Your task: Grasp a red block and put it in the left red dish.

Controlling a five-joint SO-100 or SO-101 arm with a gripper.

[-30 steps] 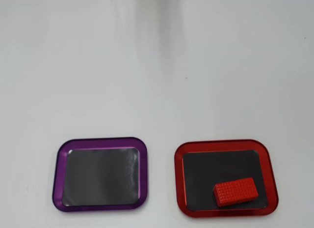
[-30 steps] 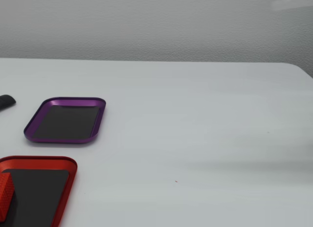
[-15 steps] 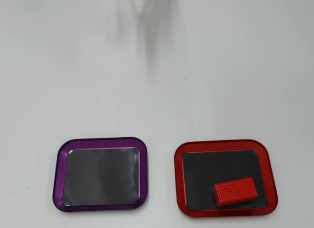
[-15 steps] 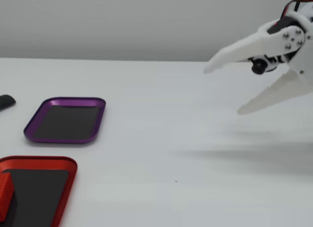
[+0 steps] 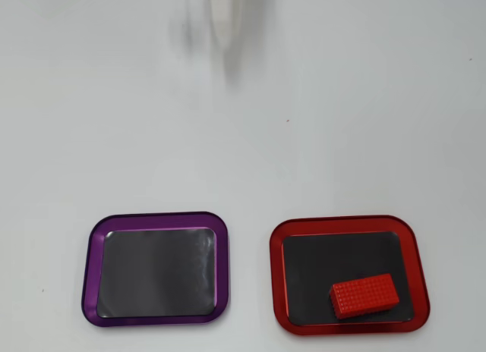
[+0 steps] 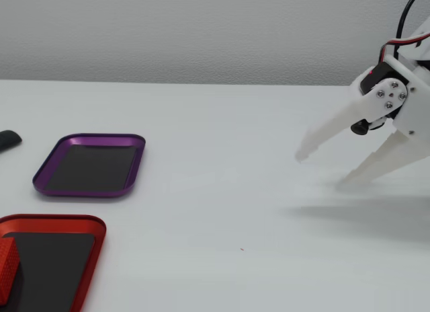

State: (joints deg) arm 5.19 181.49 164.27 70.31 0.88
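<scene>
The red block lies inside the red-rimmed dish, toward its lower right part in the overhead view. In the fixed view the block shows at the left edge, resting in the same dish. My white gripper hangs open and empty above the table at the right of the fixed view, far from both trays. In the overhead view only a blurred white finger shows at the top edge.
A purple-rimmed tray with a dark base lies beside the red dish; it also shows in the fixed view. A small dark object sits at the fixed view's left edge. The table is white.
</scene>
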